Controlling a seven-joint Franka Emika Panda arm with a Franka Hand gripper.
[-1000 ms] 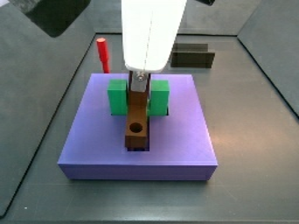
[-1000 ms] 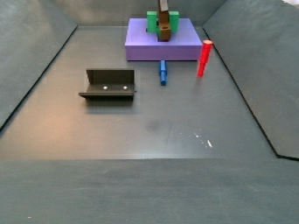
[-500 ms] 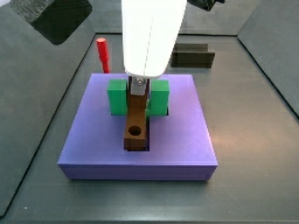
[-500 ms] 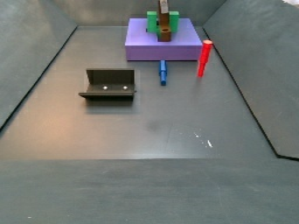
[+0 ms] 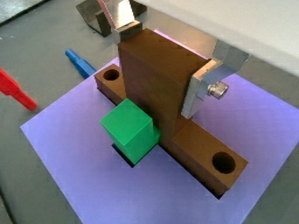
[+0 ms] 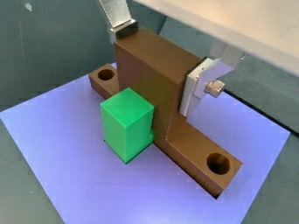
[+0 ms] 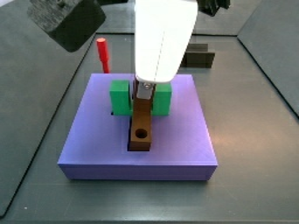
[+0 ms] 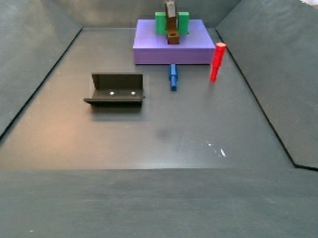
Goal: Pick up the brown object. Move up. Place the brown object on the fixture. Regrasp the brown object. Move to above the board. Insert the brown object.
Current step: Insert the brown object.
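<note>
A dark grey floor with low walls carries everything. In a side view, from left to right, the fixture [image 8: 115,89] stands alone, well apart from the board [image 8: 177,52], and a blue peg [image 8: 173,75] and a red peg [image 8: 218,61] are just beside the board. The brown object [image 7: 142,128] lies in the groove of the board, passing the green block [image 6: 128,125]. The gripper [image 6: 162,55] is above the board, and its silver fingers [image 5: 212,77] pinch the upright part of the brown object.
</note>
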